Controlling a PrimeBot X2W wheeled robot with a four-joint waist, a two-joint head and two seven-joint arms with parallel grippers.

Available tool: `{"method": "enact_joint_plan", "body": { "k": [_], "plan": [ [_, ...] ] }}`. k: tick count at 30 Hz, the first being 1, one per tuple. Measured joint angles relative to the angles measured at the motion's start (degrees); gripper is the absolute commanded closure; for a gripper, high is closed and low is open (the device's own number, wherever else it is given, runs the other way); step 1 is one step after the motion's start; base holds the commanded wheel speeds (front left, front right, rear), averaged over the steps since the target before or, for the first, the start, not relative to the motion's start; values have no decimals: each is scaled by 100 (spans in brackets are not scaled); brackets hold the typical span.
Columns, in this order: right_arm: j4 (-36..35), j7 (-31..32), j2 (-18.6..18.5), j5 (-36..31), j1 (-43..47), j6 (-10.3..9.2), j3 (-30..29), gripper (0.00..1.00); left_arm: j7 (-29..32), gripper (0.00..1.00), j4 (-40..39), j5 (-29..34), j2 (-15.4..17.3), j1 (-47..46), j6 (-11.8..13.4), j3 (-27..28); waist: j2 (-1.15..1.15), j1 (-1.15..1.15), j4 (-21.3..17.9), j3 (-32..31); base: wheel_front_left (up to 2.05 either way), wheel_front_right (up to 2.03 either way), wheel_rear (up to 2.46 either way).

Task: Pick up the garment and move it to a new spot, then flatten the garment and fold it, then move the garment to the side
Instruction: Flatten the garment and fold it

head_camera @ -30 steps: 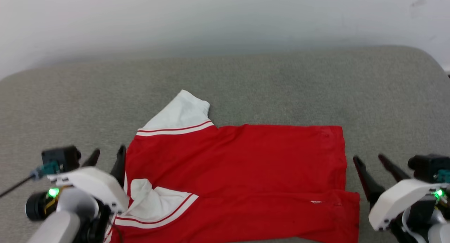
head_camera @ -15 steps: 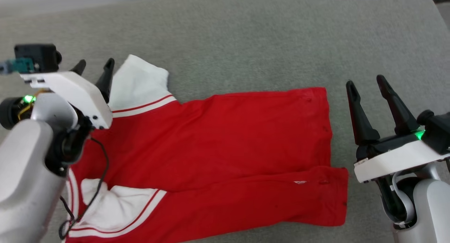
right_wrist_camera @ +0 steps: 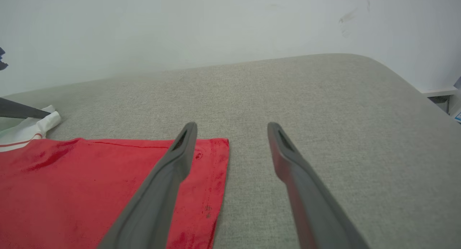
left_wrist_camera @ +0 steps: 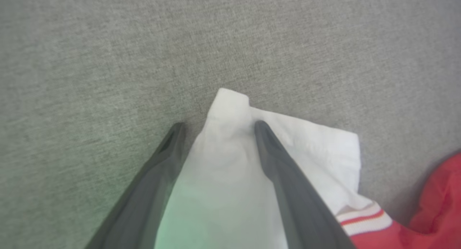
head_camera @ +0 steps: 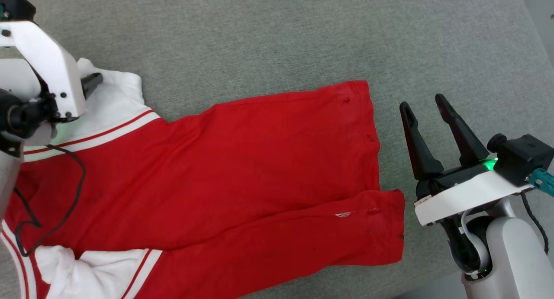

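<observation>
The garment [head_camera: 259, 160], a bright red top, lies spread on the grey cushion with a small white logo [head_camera: 344, 213] near its right hem. One white sleeve [head_camera: 117, 95] points up-left, and another [head_camera: 99, 268] is folded in at the bottom left. My left gripper [left_wrist_camera: 219, 126] is open, its fingers straddling the upper sleeve's tip [left_wrist_camera: 230, 108]; one finger [head_camera: 91, 81] shows past its white housing. My right gripper [head_camera: 423, 102] stands open just right of the hem, holding nothing. In the right wrist view, its left finger [right_wrist_camera: 180, 151] shows just left of the hem's far corner [right_wrist_camera: 216, 148].
The grey cushion [head_camera: 259, 30] runs far beyond the garment, and its rounded right edge [right_wrist_camera: 407, 83] meets a white wall [right_wrist_camera: 216, 25]. A black cable [head_camera: 65, 195] from my left arm hangs over the garment's left part.
The head camera has tipped down, so the whole picture shifted. My left gripper has gone from the garment's left edge forward onto the upper white sleeve. My right gripper has advanced alongside the hem.
</observation>
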Motion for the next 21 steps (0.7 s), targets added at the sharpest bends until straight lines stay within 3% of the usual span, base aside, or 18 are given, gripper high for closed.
{"method": "enact_joint_plan", "body": {
  "k": [3,4,6,13,17,18,21],
  "plan": [
    [102,-15,1,45,-9,0,8,0,441,1,86,-107,77,-119,51,-38,0,0,-107,91,0,0,0],
    [140,-15,-1,64,-13,0,-5,0,542,49,96,-162,82,-148,86,-33,0,0,-130,110,0,0,0],
    [194,-3,-1,113,-20,0,-24,0,645,100,92,-209,80,-152,129,-24,0,0,-155,133,0,0,0],
    [516,643,-179,764,-257,0,-1,0,257,100,142,-200,-124,-35,142,-24,0,0,-31,31,0,0,0],
    [904,1556,-421,1183,-576,0,12,0,-149,100,203,-189,-345,9,144,20,0,0,149,-76,0,0,0],
    [1214,2391,-665,1452,-868,-1,45,0,-428,100,138,-107,-544,8,88,-35,0,0,340,-144,0,0,0],
    [1469,3071,-794,1645,-1115,0,24,0,-667,100,-8,-1,-728,-35,40,-134,0,0,573,-195,0,0,0]
  ]
}}
